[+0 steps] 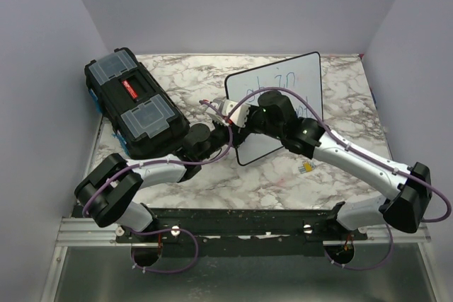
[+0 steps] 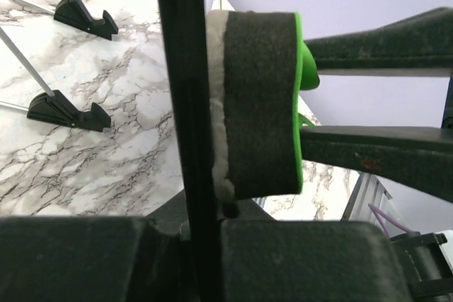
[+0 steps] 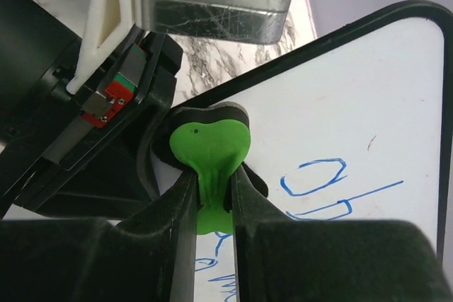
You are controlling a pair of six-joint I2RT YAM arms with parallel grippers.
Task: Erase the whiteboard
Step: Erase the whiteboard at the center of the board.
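Looking down from the top camera, I see the whiteboard [image 1: 301, 79] standing tilted just right of the frame's centre on the marble table [image 1: 340, 111]. Its face is turned toward the bottom of the picture, with blue handwriting [image 1: 272, 81] across its upper part. A black toolbox [image 1: 134, 104] sits in the upper left, apart from the board.

The left gripper [image 1: 228, 118] comes in from the lower left and meets the board's left edge. In its wrist view the thin black frame runs straight down into the closed jaws, so I read it as clamped on the frame. Two small black feet [image 2: 85, 18] show on the marble at the upper left of that view.

The right gripper [image 3: 212, 175] is closed tightly on the green handle of an eraser [image 3: 209, 143], both fingers [image 3: 180, 203] pinching the narrow neck. The left wrist view shows the eraser's dark felt pad against the board just beside the frame. In the right wrist view it sits near the board's edge, to the left of the blue writing.
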